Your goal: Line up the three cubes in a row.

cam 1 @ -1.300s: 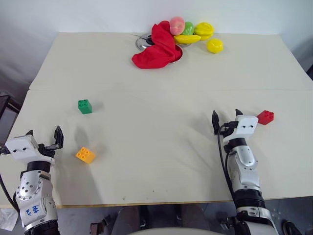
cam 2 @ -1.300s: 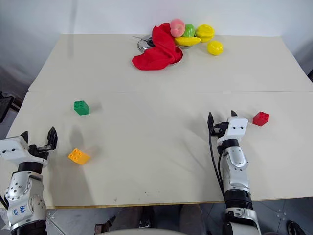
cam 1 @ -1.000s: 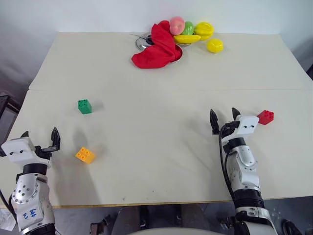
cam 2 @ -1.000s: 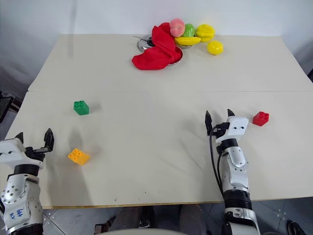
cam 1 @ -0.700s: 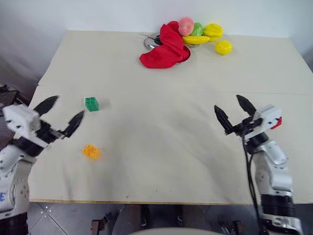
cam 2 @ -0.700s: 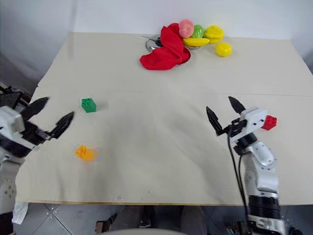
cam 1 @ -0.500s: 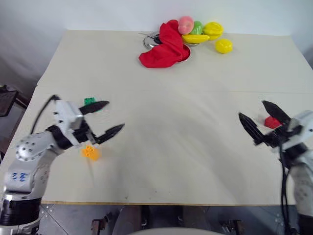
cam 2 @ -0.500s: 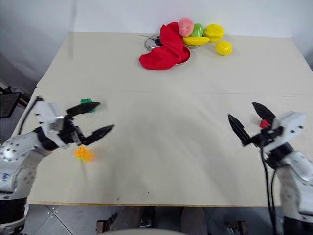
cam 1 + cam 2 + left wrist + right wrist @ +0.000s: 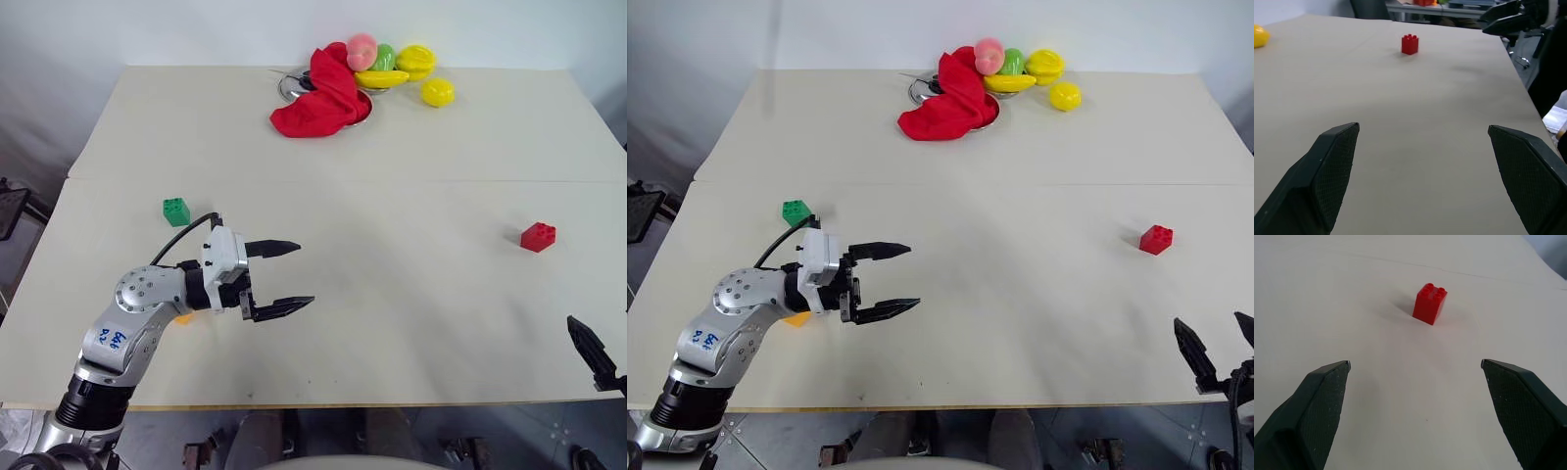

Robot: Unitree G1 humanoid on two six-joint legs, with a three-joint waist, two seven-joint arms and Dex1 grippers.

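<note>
Where left arm (image 9: pixel 147 299) crosses, orange-yellow cube (image 9: pixel 798 319) mostly hidden (corner visible).

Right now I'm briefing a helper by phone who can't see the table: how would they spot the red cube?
Start from the beige table, whose far edge holds a red cloth and toy fruits. Come toward the near edge along the robot's right side: the red cube sits alone there on bare tabletop. It is small, studded and boxy, unlike the soft cloth, and far from the green cube on the left.
</note>
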